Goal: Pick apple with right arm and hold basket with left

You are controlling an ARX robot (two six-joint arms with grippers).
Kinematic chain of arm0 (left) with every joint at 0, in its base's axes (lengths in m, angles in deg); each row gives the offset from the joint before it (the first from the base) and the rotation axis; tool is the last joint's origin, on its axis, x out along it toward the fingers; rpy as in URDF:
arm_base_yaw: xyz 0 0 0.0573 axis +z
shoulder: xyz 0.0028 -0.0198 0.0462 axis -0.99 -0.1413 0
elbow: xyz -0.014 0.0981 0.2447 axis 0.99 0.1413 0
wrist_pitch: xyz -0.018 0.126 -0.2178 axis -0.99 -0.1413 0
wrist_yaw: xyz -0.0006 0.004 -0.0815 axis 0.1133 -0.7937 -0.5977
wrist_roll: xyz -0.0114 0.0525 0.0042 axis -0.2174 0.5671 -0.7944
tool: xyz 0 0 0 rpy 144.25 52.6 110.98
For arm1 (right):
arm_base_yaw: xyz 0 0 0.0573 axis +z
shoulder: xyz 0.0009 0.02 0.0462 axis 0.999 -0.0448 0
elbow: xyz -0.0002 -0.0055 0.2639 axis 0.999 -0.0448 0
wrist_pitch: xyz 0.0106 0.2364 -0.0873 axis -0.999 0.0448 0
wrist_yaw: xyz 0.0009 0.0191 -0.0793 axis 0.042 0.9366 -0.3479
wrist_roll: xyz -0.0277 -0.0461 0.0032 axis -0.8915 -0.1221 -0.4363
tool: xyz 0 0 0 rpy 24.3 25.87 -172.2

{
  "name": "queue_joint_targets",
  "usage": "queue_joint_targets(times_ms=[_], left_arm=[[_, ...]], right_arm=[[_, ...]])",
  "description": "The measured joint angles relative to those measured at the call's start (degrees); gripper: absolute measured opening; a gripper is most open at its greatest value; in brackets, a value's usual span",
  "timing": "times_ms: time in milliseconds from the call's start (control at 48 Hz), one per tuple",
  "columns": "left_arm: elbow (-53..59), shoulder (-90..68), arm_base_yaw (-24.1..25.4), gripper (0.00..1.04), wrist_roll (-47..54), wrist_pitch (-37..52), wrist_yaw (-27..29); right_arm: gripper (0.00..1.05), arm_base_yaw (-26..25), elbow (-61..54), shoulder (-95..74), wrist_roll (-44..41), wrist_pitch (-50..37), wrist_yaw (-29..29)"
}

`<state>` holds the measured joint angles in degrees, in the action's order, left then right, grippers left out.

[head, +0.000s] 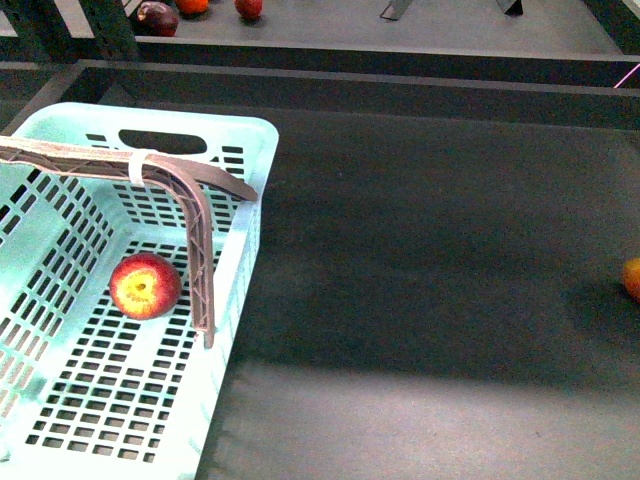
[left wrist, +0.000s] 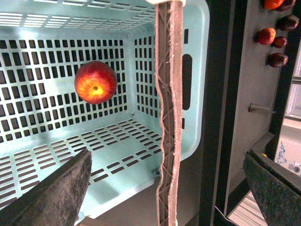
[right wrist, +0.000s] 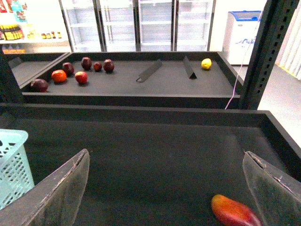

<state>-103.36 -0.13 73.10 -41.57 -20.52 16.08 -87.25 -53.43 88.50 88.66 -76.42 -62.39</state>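
Note:
The red apple (head: 146,285) with a yellowish patch lies on the slotted floor of the mint-green basket (head: 245,240) at the left of the dark table. It also shows in the left wrist view (left wrist: 95,82), inside the basket (left wrist: 195,117). The basket's brownish ribbed handle (head: 195,215) stands raised over it. My left gripper (left wrist: 167,157) is open above the basket, its pads (left wrist: 61,193) set wide on either side of the handle (left wrist: 168,108) without touching it. My right gripper (right wrist: 164,155) is open and empty over the dark table. Neither arm shows in the front view.
A red-orange elongated fruit (right wrist: 235,212) lies on the table near my right gripper, and at the right edge of the front view (head: 632,278). A back shelf holds several dark and red fruits (right wrist: 81,77), a lemon (right wrist: 206,63) and two metal dividers (right wrist: 149,70). A raised ledge (head: 400,90) borders the table.

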Motion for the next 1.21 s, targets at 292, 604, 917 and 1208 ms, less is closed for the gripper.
queue_joint_targets(times_ms=[292,604,917,1208], left_arm=[[17.14,4.2,1.09,0.72,40.61,42.32,-1.27],[28.61,15.89,5.35,0.11,84.67,55.93,-6.45],[33.33,27.56,8.52,0.03,86.71,49.29,-8.33],[36.39,37.03,8.57,0.03,86.93,43.65,-8.31]], right_arm=[[0.96,0.0,0.0,0.0,-0.02,0.0,-0.02],[0.96,0.0,0.0,0.0,-0.02,0.0,0.0],[0.96,0.0,0.0,0.0,-0.02,0.0,0.0],[0.96,0.0,0.0,0.0,-0.02,0.0,0.0]])
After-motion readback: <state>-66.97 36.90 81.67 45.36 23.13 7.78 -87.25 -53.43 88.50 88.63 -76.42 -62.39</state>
